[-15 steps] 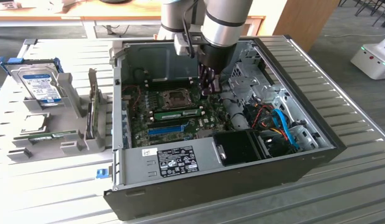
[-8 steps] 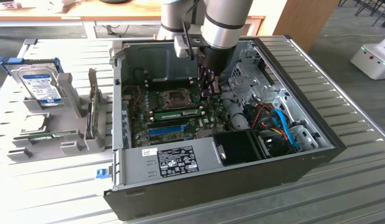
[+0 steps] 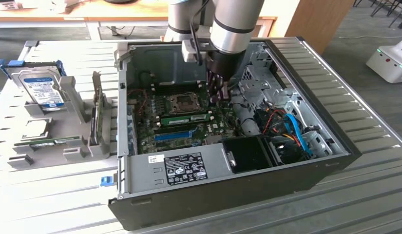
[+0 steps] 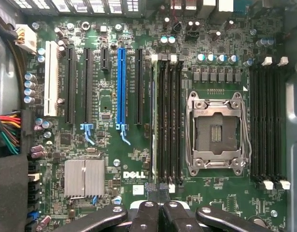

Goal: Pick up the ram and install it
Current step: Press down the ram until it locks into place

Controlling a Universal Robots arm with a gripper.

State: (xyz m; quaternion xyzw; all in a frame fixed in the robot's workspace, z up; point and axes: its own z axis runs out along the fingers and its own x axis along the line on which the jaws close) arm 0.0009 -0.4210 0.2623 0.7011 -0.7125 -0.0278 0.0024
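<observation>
Inside the open computer case (image 3: 148, 204), laid on its side on the slatted table (image 3: 58, 195), presumably to turn the motherboard (image 3: 155, 139) face up for a straight reach from above. Toward six o'clock of the CPU socket (image 3: 185, 101) in the exterior view, note the ram (image 3: 187, 118): green, standing on edge along a memory slot, running nine to three o'clock, with the blue slot (image 3: 173, 135) just beside it at six o'clock. Judged seated or nearly so, being level and parallel with the neighbouring slots; cannot tell whether latched. At one o'clock from that stick, find the gripper (image 3: 217, 95), hanging nose-down above the board and apart from the ram. From the wrist view, read the fingertips (image 4: 151, 186) pressed together with nothing between them, over the end of the slot bank and seemingly clear of the board. Out at nine o'clock of the case, see a grey holder (image 3: 74, 97) propping a hard drive (image 3: 43, 87) upright and cradling a second green stick (image 3: 54, 142), probably for easy grasping from above.
</observation>
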